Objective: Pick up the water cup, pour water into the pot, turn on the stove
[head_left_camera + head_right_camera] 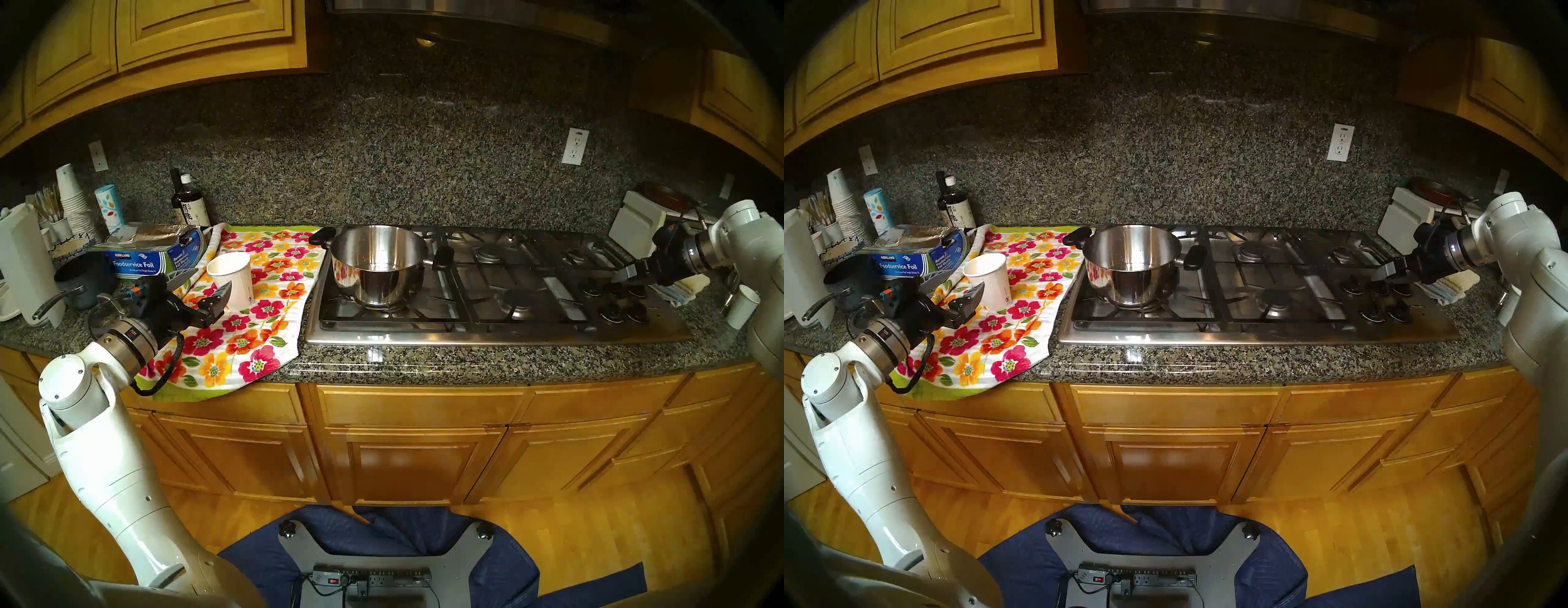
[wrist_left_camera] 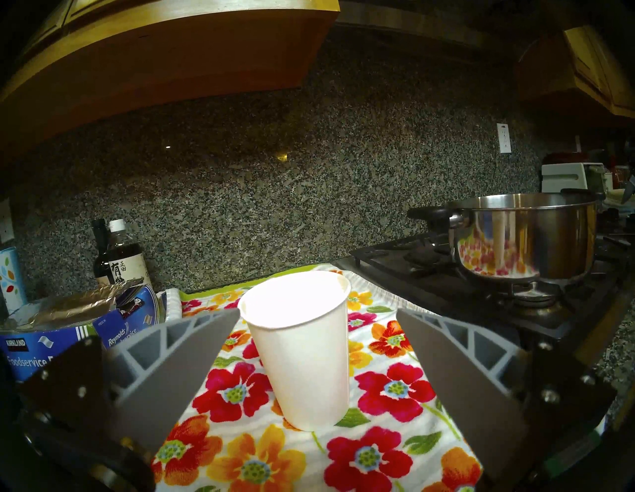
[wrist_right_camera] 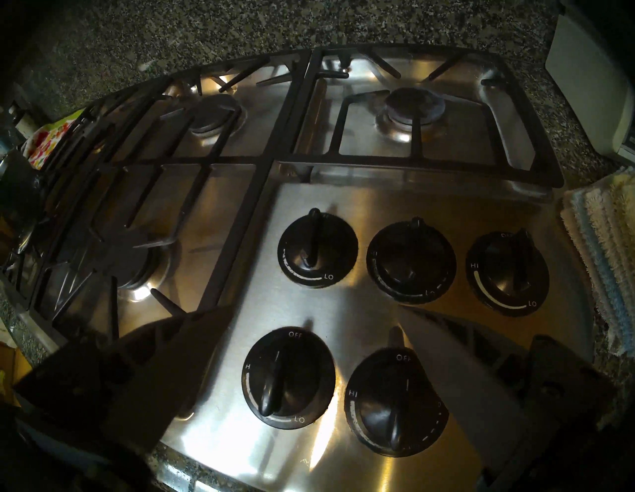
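A white paper water cup [image 1: 232, 277] [image 1: 987, 280] [image 2: 299, 350] stands upright on a flowered towel [image 1: 254, 314], left of the stove. My left gripper [image 1: 205, 283] [image 2: 318, 311] is open, level with the cup's rim, its tips reaching either side of the cup's near face without clasping it. The shiny steel pot [image 1: 377, 267] [image 2: 525, 237] sits on the front left burner of the stove [image 1: 509, 331] [image 3: 343, 192]. Open and holding nothing, my right gripper [image 1: 628, 275] [image 3: 316, 309] hovers over the cluster of black knobs [image 3: 288, 378]. No flame shows.
A foil box [image 1: 140, 259], a dark blue saucepan [image 1: 80, 280], bottles [image 1: 191, 204] and a stack of cups [image 1: 74, 199] crowd the counter left of the towel. A white toaster oven [image 1: 640, 225], a folded cloth [image 3: 604, 261] and another white cup [image 1: 742, 305] stand right of the stove.
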You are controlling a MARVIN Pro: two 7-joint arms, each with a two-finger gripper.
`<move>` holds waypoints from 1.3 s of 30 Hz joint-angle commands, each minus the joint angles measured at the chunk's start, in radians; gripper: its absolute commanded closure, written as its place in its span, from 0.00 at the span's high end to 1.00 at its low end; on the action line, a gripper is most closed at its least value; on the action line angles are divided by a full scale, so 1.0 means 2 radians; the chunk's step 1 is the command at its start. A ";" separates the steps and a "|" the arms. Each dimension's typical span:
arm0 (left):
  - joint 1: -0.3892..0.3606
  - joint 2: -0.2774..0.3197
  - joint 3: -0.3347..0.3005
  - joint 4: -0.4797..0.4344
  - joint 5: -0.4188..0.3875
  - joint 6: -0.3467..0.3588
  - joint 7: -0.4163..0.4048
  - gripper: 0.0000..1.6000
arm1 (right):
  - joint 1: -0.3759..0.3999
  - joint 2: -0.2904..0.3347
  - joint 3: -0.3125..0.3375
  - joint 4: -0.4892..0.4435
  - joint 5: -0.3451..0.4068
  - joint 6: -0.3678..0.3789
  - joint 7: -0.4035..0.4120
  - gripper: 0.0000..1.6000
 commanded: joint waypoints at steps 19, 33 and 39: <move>-0.009 0.006 0.001 -0.009 -0.004 -0.002 0.002 1.00 | 0.013 0.017 0.002 -0.033 0.000 0.014 0.007 1.00; -0.009 0.007 0.002 -0.009 -0.004 -0.003 0.003 1.00 | 0.013 0.029 0.003 -0.066 0.002 0.026 -0.004 1.00; -0.009 0.008 0.003 -0.008 -0.004 -0.003 0.003 1.00 | 0.015 0.037 0.004 -0.080 0.003 0.032 -0.010 1.00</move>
